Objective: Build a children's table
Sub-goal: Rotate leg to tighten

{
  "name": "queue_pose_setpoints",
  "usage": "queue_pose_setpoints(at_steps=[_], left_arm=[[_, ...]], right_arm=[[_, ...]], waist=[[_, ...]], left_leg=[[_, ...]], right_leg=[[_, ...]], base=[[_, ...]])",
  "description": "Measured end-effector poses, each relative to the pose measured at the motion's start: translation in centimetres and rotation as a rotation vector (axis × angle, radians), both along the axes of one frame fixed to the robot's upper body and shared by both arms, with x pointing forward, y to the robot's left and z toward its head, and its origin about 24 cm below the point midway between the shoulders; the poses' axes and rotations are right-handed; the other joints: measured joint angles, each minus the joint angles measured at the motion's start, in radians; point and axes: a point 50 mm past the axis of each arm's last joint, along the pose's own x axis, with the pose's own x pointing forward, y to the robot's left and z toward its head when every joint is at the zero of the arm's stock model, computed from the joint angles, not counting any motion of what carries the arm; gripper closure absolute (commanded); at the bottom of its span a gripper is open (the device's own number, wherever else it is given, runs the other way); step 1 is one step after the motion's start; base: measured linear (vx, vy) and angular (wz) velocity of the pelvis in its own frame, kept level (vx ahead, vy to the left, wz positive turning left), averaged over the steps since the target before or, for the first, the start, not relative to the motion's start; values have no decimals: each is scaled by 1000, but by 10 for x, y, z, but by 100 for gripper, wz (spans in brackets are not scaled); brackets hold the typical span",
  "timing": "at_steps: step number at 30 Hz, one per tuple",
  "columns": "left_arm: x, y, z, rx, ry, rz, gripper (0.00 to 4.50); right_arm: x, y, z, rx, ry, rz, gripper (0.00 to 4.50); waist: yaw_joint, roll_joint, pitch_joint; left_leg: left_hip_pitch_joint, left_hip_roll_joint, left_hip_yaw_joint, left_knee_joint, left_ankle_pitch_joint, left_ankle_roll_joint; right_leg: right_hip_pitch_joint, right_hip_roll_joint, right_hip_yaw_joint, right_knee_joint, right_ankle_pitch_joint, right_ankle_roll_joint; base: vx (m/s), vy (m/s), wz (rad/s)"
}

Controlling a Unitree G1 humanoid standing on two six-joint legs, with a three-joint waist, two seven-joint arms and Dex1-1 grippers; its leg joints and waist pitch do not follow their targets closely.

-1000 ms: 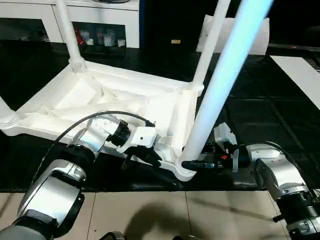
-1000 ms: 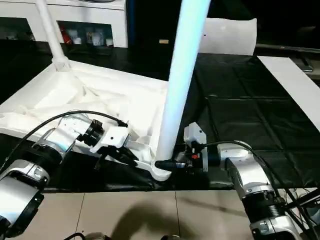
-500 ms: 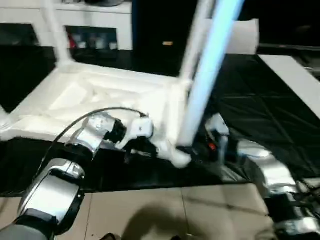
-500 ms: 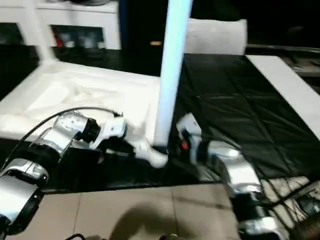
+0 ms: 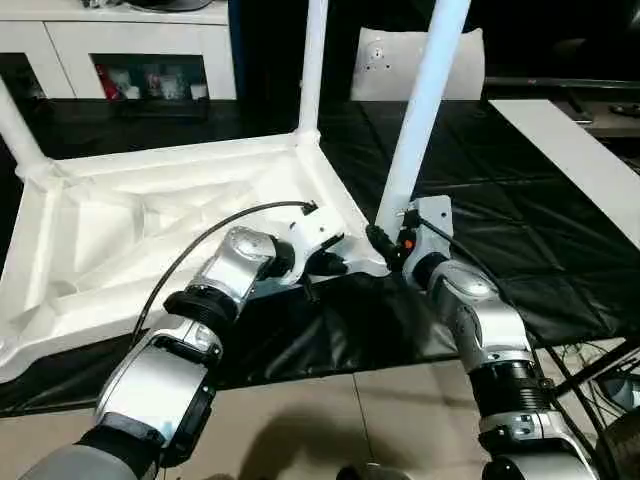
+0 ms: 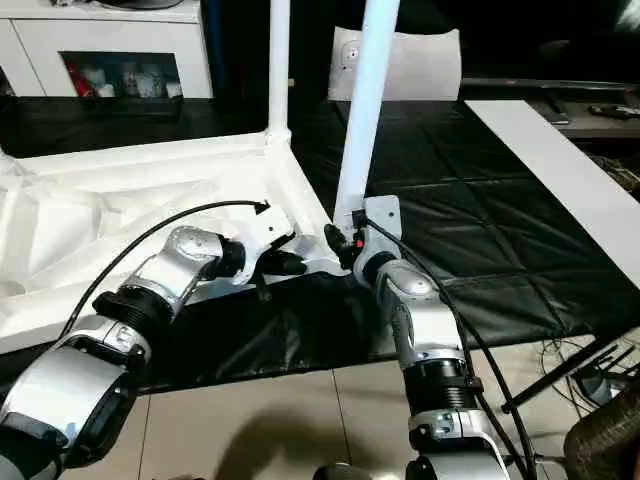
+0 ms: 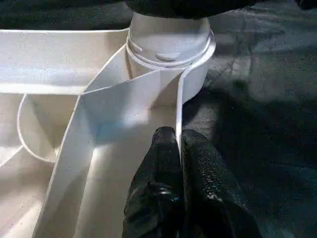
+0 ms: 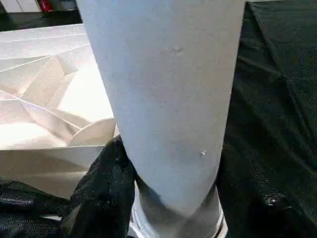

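Black-draped desk [image 5: 560,260]: left tool [image 7: 179,148] pinching tabletop [image 5: 150,240] rim, right tool [image 8: 163,198] closed round leg [image 5: 415,110]; next, seating it firmly.

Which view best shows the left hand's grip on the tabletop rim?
The left wrist view: its fingers pinch the thin rim wall of the tabletop just below the corner socket. The eye views show the left hand at that corner, its contact hidden.

Upturned white tabletop [image 5: 150,230] and flat white board [image 5: 570,150] on black-covered surface [image 5: 520,250]
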Motion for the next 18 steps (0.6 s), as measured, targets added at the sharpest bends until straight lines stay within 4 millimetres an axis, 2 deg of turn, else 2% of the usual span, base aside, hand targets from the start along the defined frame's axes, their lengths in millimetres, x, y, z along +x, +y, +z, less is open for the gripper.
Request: queue_pose_setpoints(at_steps=[1,3,6,7,9,11,13,16,18], left_arm=[[0,0,0,1,-3,-2,450],[0,-1,1,2,-7,-7,450],[-1,-1,2,10,-22,-26,450],[-1,0,2,10,-28,-34,450],[-3,2,2,8,-37,-55,450],[-5,4,2,6,-53,-100,450],[-7,8,3,8,-64,-141,450],[-10,15,3,11,-66,-205,450],[-12,22,4,22,-59,-256,450]], right_arm=[[0,0,1,2,-2,-1,220],[-1,-1,1,6,-6,-5,179],[-3,-1,1,22,-19,9,164],[-4,-1,1,29,-25,16,135],[-6,-5,1,36,-33,42,123],[-12,-12,0,39,-50,115,116],[-14,-17,1,27,-55,192,82],[-22,-26,1,19,-58,309,69],[-26,-35,4,-7,-55,416,37]], waist=[[1,0,0],[2,2,1],[3,2,1],[2,3,1],[2,3,1],[4,3,1],[2,3,1],[6,2,2],[12,2,2]], left_leg=[[0,0,0,-2,0,0],[0,0,0,-3,0,0],[0,0,0,-4,0,0],[0,0,0,-5,0,0],[-1,0,0,-5,0,0],[-1,0,0,-6,-1,1],[-2,1,1,-8,-1,1],[-2,1,1,-10,0,1],[-2,1,2,-10,0,1]], right_leg=[[0,0,0,0,2,-3],[0,0,-1,0,2,-3],[-1,0,-1,-1,2,-3],[-1,0,-1,-1,2,-3],[-2,0,-1,-2,2,-4],[-3,1,-1,-3,2,-3],[-3,1,-1,-4,2,-3],[-4,1,-1,-4,1,-4],[-4,2,-1,-3,1,-4]], base=[[0,0,0],[0,0,0],[0,0,0],[0,0,0],[0,0,0],[0,0,0],[0,0,0],[0,0,0],[0,0,0]])
